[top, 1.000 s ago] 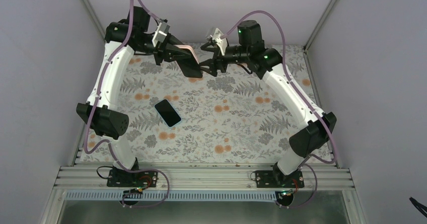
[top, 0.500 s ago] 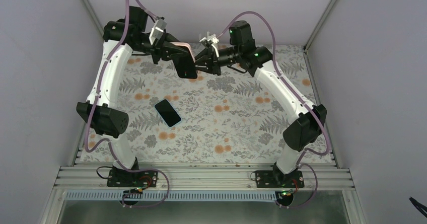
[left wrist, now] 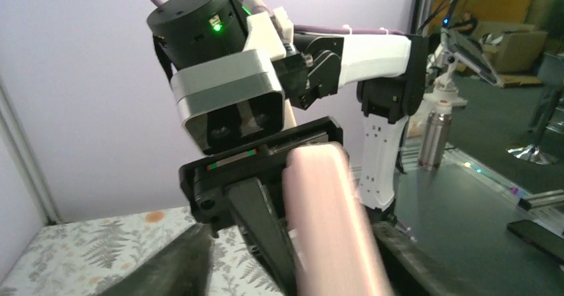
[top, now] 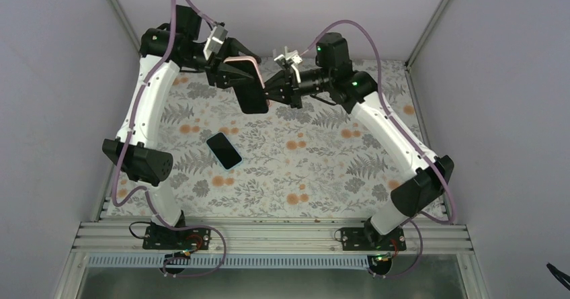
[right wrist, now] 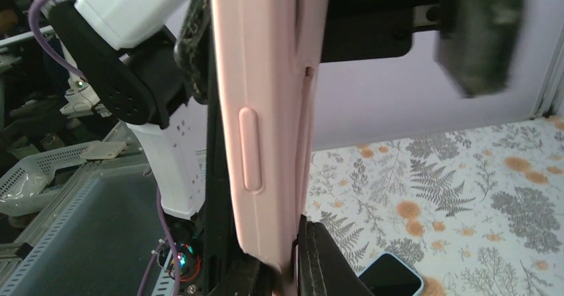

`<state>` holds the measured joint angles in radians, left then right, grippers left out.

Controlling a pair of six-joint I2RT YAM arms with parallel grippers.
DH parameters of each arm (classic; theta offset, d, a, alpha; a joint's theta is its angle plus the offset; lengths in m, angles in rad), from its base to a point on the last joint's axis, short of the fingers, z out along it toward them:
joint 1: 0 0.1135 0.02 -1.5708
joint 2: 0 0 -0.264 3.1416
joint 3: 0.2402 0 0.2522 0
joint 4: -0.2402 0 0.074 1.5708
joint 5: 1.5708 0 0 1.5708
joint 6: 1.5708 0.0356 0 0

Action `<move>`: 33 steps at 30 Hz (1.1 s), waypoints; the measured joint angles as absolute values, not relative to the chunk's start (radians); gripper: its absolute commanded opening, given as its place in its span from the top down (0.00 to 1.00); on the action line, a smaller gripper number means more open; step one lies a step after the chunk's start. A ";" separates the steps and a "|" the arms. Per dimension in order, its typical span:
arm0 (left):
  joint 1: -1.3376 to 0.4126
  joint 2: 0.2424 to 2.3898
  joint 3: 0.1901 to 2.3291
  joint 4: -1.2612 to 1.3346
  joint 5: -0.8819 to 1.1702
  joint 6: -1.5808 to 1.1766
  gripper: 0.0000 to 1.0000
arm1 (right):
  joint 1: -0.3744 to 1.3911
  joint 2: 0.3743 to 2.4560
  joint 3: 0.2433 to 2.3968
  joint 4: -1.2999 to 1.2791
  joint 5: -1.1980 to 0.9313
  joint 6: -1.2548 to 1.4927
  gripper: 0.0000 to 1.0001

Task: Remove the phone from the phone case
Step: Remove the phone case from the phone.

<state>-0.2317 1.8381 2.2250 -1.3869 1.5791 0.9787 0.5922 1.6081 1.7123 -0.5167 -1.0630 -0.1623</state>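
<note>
Item: pink phone case [right wrist: 266,110], airborne. Right gripper [top: 270,96] pinches its edge; left gripper [top: 236,77] stands parted. Your hazard: one thin grip, so a drop.

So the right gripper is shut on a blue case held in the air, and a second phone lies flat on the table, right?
The case is pink, not blue; the right wrist view shows it. The right gripper is shut on it in the air, and a second phone lies flat on the table.

Left pincer [top: 235,76] finger [left wrist: 166,269] blurred; case [right wrist: 266,130] cropped
</note>
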 measured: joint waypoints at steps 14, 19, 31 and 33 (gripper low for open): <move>-0.086 1.763 2.402 -1.281 1.455 0.875 0.00 | 0.397 1.402 1.596 -0.448 -1.189 -0.126 0.97; -0.079 1.511 2.068 -0.904 1.204 0.744 0.00 | 0.264 1.385 1.554 -0.332 -1.141 -0.026 0.97; -0.633 1.522 1.291 0.145 0.160 0.886 0.00 | 0.128 1.768 1.703 -0.118 -0.982 0.323 0.97; -0.679 1.597 1.219 0.250 0.073 0.921 0.00 | 0.123 1.827 1.707 -0.119 -0.982 0.351 0.97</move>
